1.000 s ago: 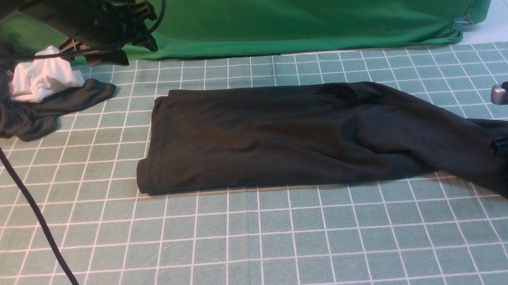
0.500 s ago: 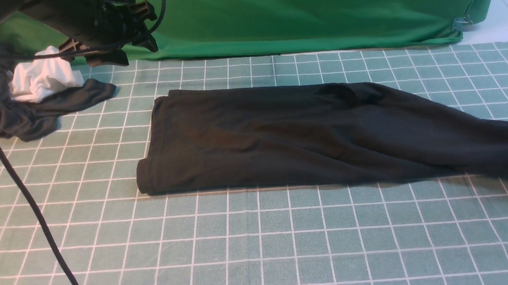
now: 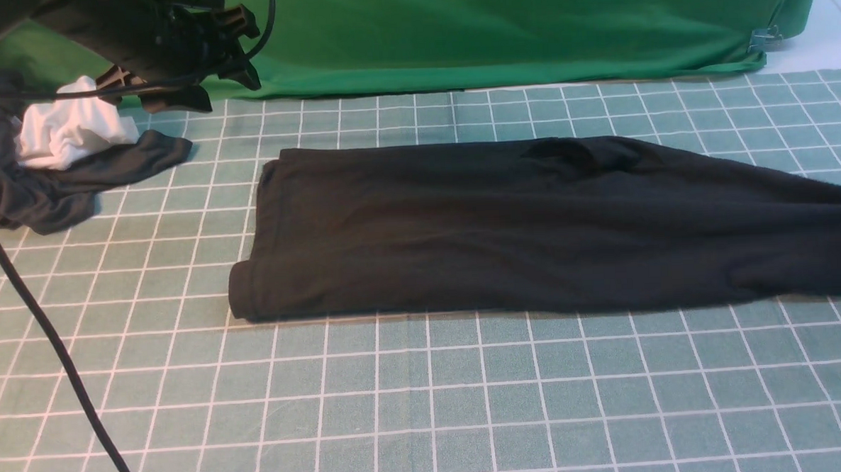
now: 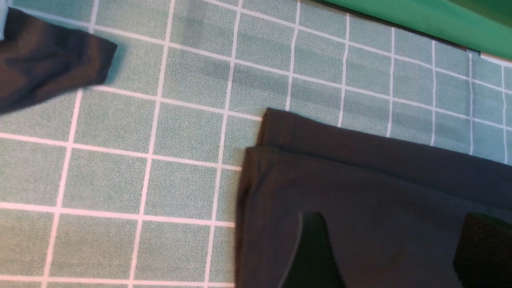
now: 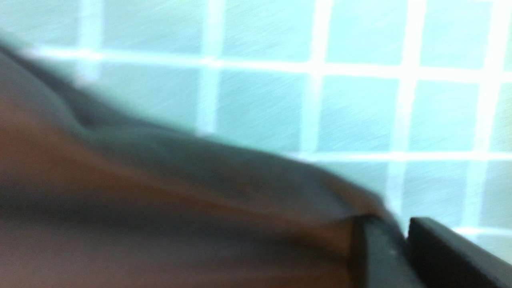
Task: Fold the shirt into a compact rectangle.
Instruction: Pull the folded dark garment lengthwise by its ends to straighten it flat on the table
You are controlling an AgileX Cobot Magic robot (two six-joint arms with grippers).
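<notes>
The shirt (image 3: 505, 225) is lying across the middle of the surface (image 3: 428, 406) as one long narrow band, doubled lengthwise. The left wrist view is showing two stitched hem layers stacking at its left end, slightly offset. Print and label are not showing. The right end is tapering, wrinkling and running off the front view's right edge.

Judging from this, the lengthwise folding is looking done and the crosswise folding into a compact rectangle is not yet started, so roughly halfway.

The right gripper (image 5: 404, 232) is sitting at that far end. Its jaws are nearly together and seemingly clamping the cloth, though that view is blurring badly.

The left gripper (image 3: 204, 86) is hovering high near the green backdrop (image 3: 496, 27), jaws apart and gripping nothing, looking down on the shirt's left corner.

A dark grey garment (image 3: 49, 188) and a white cloth (image 3: 68, 131) are lying together at far left.
</notes>
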